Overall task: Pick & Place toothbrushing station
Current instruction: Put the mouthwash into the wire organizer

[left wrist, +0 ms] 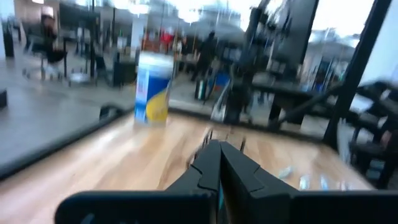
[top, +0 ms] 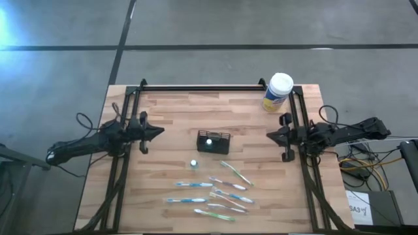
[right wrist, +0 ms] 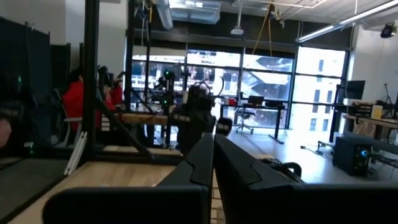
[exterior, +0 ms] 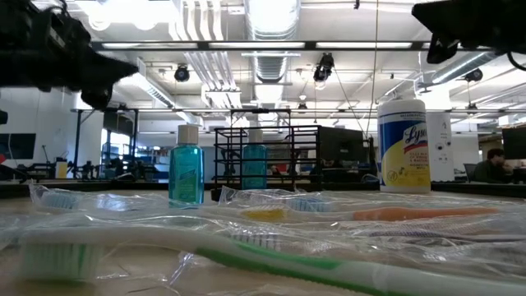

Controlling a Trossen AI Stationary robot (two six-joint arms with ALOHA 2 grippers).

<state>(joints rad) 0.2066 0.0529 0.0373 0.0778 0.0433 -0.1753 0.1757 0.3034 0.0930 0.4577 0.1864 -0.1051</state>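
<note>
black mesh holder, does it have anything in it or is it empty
Not empty: the high view shows one small white-topped bottle inside the black mesh holder. A second bottle and the toothbrushes lie outside on the table.

A wooden table [top: 170, 111] with a black metal frame [top: 196, 87] along its edges stands on a grey floor [top: 65, 39]. A yellow canister [top: 277, 93] with a white lid stands upright at the table's far right corner. Cables [top: 366, 163] lie beside the table's right edge. In the room behind, a person in red [right wrist: 78, 99] sits at a desk.
</note>
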